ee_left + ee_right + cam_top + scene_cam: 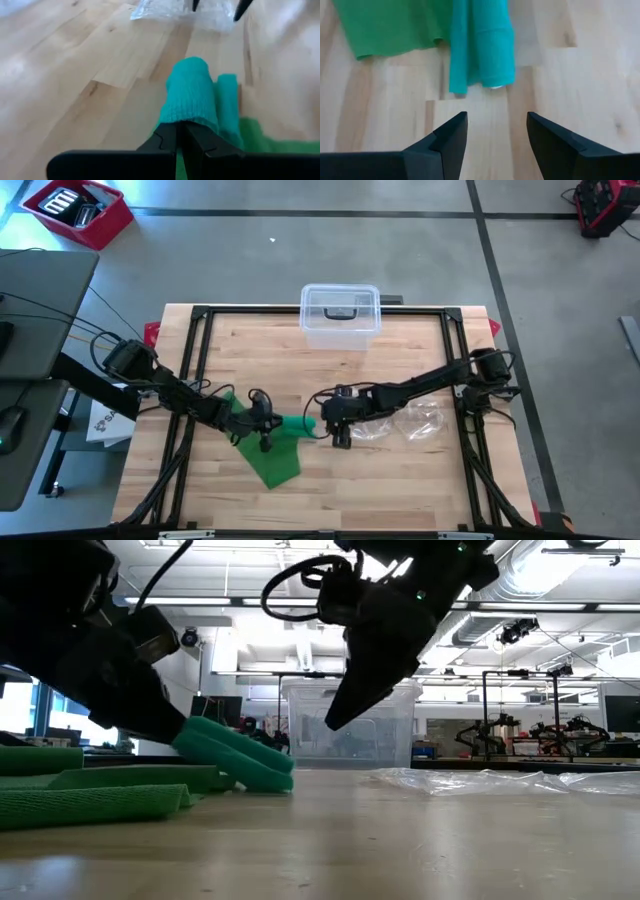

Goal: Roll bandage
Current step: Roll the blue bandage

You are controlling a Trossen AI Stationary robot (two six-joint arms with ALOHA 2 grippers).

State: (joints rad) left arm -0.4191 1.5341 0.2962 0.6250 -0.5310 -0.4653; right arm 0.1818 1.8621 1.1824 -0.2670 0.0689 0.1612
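On the wooden desk [400,480], left of centre, lies the teal bandage [272,455], partly rolled. Its rolled end [192,95] points toward the middle of the desk, and a separate, darker green cloth fans out toward the near edge in a broad, wrinkled sheet. The left gripper [263,425] comes in from the left side and its jaws are pressed tight together on the bandage at the base of the roll; in the left wrist view the two dark fingers [165,142] meet with the teal cloth bunched just ahead of them. From the low view the roll sits tilted, its far end touching the desk and the held end raised.

The right gripper [335,430] hangs just beside the roll's free end, on its right, with its jaws standing apart and nothing between them; in the right wrist view the roll's end [487,50] lies ahead of the open fingertips, not touching them.

A crumpled clear plastic wrapper [415,423] rests on the desk under the right arm. A clear plastic bin [340,315] stands at the far edge, centre.
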